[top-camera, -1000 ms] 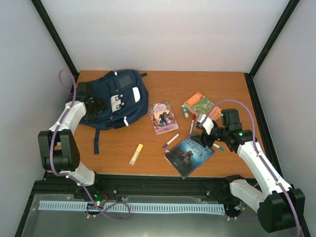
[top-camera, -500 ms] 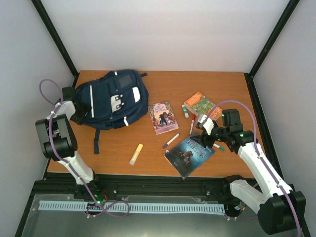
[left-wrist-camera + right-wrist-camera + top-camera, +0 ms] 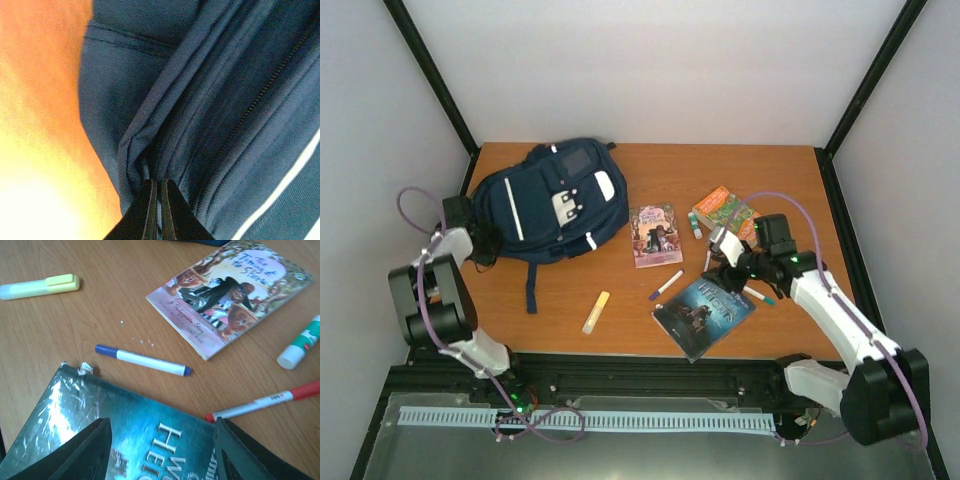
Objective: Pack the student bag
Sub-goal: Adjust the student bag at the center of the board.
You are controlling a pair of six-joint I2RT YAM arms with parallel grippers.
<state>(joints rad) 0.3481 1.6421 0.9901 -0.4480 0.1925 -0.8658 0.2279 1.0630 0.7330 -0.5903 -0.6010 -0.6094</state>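
Observation:
The student bag (image 3: 555, 200), navy with white patches and a white stripe, lies at the back left of the table. My left gripper (image 3: 480, 245) is at its left edge. In the left wrist view this gripper (image 3: 159, 181) is shut on a fold of the bag's fabric (image 3: 225, 75) beside a zipper. My right gripper (image 3: 722, 262) hovers over the top edge of a dark teal book (image 3: 703, 312). In the right wrist view it (image 3: 161, 421) stands open, one finger to each side above the book cover (image 3: 140, 440), holding nothing.
A pink book (image 3: 655, 235) and an orange-green book (image 3: 725, 212) lie mid-table. Scattered around them are a yellow highlighter (image 3: 596, 312), a blue-capped marker (image 3: 666, 285), a red pen (image 3: 265, 401), a glue stick (image 3: 695, 226) and a green marker (image 3: 760, 296). Black frame posts rise at the back corners.
My left gripper drew back to the bag's left edge and closed on its fabric; the bag shifted and turned slightly. My right gripper stayed over the teal book and narrowed a little.

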